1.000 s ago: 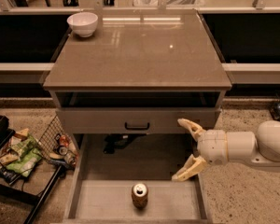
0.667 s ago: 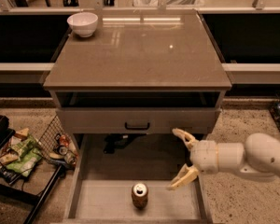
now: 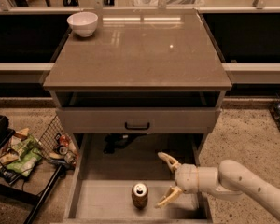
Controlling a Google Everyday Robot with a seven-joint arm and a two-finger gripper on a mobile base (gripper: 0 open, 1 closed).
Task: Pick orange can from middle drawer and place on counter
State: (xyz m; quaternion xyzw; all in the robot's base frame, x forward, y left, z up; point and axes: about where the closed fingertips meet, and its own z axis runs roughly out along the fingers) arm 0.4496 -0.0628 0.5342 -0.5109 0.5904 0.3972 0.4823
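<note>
Moved: gripper (image 3: 158,179) and its arm have swung left and lower into the drawer, closer to the can; the can has not shifted.
Counter (image 3: 140,55): glossy grey-brown slab topping the cabinet, with a white bowl (image 3: 82,23) at its far left corner.
Middle drawer (image 3: 105,202): pulled out, pale floor showing.
Gripper: inside the drawer, just right of the can, not touching; fingers spread wide, holding nothing.
Orange can (image 3: 140,195): on the drawer floor, near its front edge, about centre.
Axis: long axis vertical; silver top and pull tab face up.
Handling: probably light, stiff yet dentable, smooth-sided; gripping across the mid-body looks safest.
</note>
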